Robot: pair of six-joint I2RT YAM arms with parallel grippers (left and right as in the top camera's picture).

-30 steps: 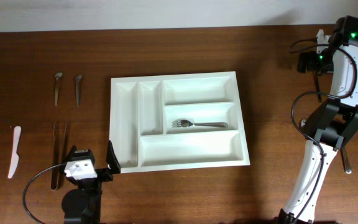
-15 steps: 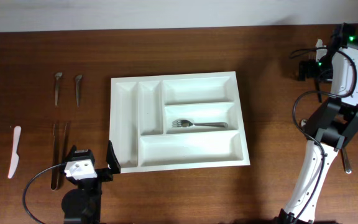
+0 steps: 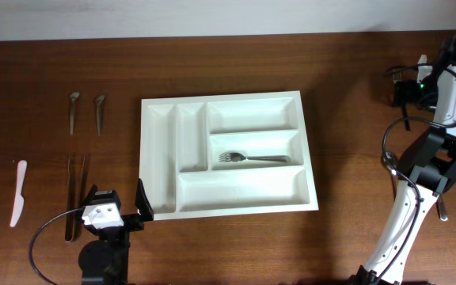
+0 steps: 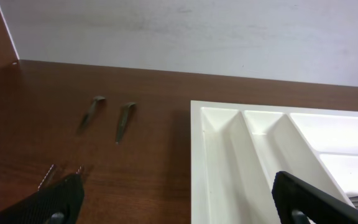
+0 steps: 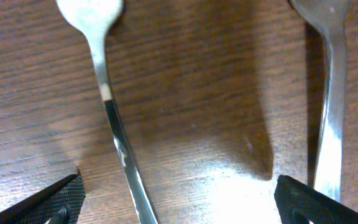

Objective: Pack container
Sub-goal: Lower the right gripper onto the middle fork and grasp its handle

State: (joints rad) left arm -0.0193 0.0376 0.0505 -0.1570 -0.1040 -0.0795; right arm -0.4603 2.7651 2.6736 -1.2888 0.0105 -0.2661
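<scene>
my right gripper [image 5: 179,208] hung wide open and empty, low over the table [image 5: 191,93], with a thin-handled utensil [image 5: 109,106] near one finger and a second utensil [image 5: 328,124] near the other. to pick well, i judged i should centre on one handle, set the jaws square across it and close without catching its neighbour. the container [image 3: 220,100] lay well apart at mid-table, a fork [image 3: 253,158] in its middle crosswise compartment. my left gripper [image 4: 179,208] sat beyond, wide too, at its near left corner.
</scene>
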